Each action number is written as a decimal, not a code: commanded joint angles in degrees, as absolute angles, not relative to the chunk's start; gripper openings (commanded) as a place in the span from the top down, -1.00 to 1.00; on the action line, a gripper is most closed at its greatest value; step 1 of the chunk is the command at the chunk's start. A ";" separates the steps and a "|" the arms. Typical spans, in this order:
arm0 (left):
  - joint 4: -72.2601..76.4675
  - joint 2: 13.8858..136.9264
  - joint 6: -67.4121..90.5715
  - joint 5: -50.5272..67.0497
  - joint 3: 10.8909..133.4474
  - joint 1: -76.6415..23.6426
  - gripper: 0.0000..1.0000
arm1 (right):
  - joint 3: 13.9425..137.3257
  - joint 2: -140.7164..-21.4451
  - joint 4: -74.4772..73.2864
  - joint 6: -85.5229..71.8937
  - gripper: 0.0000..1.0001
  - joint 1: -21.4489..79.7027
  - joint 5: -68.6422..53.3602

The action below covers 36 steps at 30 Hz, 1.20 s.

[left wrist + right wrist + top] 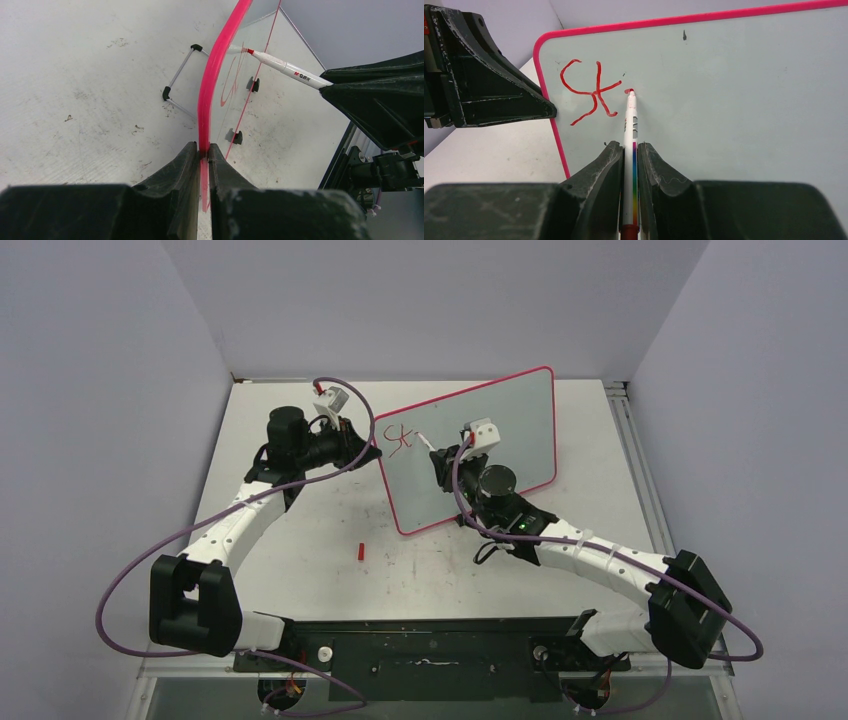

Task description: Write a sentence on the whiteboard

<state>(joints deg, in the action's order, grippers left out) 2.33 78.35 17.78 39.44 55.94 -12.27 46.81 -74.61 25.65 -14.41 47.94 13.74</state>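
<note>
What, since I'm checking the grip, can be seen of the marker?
The marker is slim, with a white plastic-looking barrel, a rainbow stripe, a red tip and a dark red rear end. The right gripper is shut on its barrel, and its tip touches the whiteboard just right of the red lettering.

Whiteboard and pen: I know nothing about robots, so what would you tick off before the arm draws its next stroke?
1. Left gripper shut on the whiteboard edge: ok.
2. Right gripper shut on the marker: ok.
3. Marker tip at the board, just right of the lettering: ok.
4. Bare board to the right for more letters: ok.
5. Sentence complete: not ok, only "St" is written.
6. Board steady enough under pen pressure: cannot tell.
</note>
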 commanded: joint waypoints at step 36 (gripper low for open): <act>3.56 76.42 17.84 41.10 56.85 -12.39 1.00 | 45.38 -73.50 29.73 -15.73 0.89 49.41 18.87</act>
<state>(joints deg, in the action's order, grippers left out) 2.33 78.35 17.78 39.33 55.94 -12.27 44.01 -73.41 25.61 -15.81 49.21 17.37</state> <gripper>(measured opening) 0.079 0.160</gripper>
